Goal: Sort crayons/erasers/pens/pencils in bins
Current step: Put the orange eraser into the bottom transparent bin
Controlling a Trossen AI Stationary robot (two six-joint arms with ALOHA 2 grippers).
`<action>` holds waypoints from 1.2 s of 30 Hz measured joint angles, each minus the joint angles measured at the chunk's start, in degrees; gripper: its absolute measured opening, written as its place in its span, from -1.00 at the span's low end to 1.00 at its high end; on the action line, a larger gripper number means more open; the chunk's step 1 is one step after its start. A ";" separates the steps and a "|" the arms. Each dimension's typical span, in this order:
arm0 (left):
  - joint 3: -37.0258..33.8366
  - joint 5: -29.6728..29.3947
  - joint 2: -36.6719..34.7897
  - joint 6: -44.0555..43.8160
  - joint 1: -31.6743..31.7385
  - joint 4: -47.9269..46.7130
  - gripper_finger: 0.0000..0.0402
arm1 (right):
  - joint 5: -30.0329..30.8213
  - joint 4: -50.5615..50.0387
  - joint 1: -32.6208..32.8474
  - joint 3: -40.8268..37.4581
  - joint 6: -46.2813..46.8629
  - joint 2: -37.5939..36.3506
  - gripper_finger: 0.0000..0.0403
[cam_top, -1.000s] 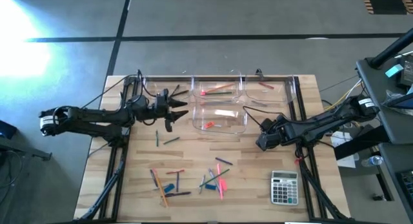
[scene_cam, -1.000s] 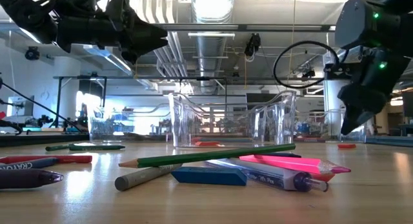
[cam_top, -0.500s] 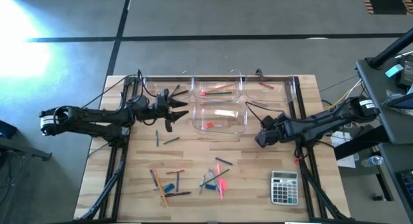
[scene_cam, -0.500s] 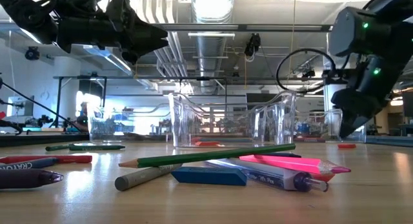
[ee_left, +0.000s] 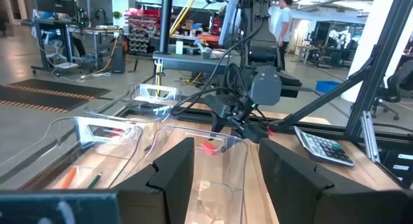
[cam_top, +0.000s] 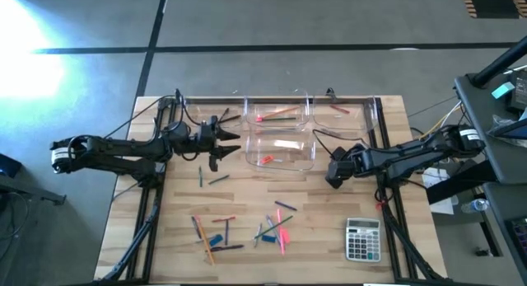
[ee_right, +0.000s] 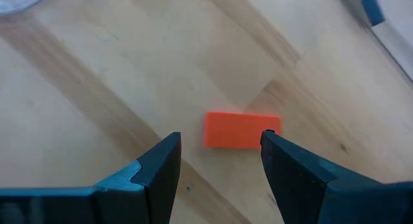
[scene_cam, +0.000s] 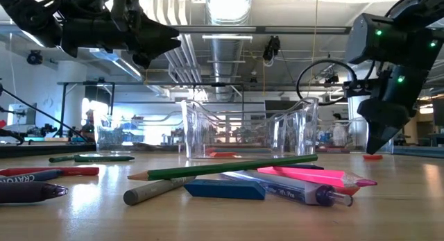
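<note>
four bins: clear bins [cam_top: 280,131] clustered at the far middle of the counter [cam_top: 165,228]; a few sticks and a reddish piece already lie in them, so i read the sorting as partly done.
loose pile: pencils [scene_cam: 232,167], pens [scene_cam: 291,192], crayons [scene_cam: 41,174] and a blue eraser [scene_cam: 223,189] lie scattered over the near half of the counter, well apart from the bins.
my right gripper [ee_right: 219,161]: pointed down at the counter to the right of the bins, fingers apart and holding nothing.
target: a small orange-red eraser [ee_right: 241,130] lies flat on the wood between my right fingers [ee_right: 155,166]; one fingertip looks to be at its end, but i cannot tell whether it touches.
why this pose: i judge i have the fingers straddling the block so a straight drop and close would take it across its length.
my left gripper [cam_top: 229,138]: waiting off the counter just left of the bins, aimed toward them, fingers apart and empty; kept there, i think, so it stays clear of the right arm's work.
calculator [cam_top: 363,240]: near right corner, not part of the sort.
next move as i judge it: lower slightly, close on the block, lift, carry it to the eraser bin.
risk: the block is thin and flat, so the fingertips could skid over it or flick it away.
</note>
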 joint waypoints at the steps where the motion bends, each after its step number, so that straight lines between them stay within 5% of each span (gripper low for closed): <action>1: 0.00 0.00 0.00 -0.06 -0.01 0.00 -0.20 | -0.08 0.02 -0.04 0.00 -0.38 0.00 0.01; 19: 0.00 0.00 0.11 -0.18 -0.04 0.04 -0.20 | -0.24 0.19 -0.04 3.20 -6.54 -0.04 -0.01; 24: 0.00 0.00 0.13 -0.23 -0.04 0.04 -0.20 | -0.23 -1.53 0.11 8.44 -10.26 -0.07 -0.26; 31: 0.00 0.00 0.13 -0.27 -0.04 -0.39 -0.20 | -0.30 -7.41 0.11 14.89 -13.20 -0.11 -0.89; 36: 0.00 0.00 0.13 -0.30 -0.04 -1.16 -0.20 | -0.34 -8.57 0.09 16.20 -13.35 -0.13 -0.87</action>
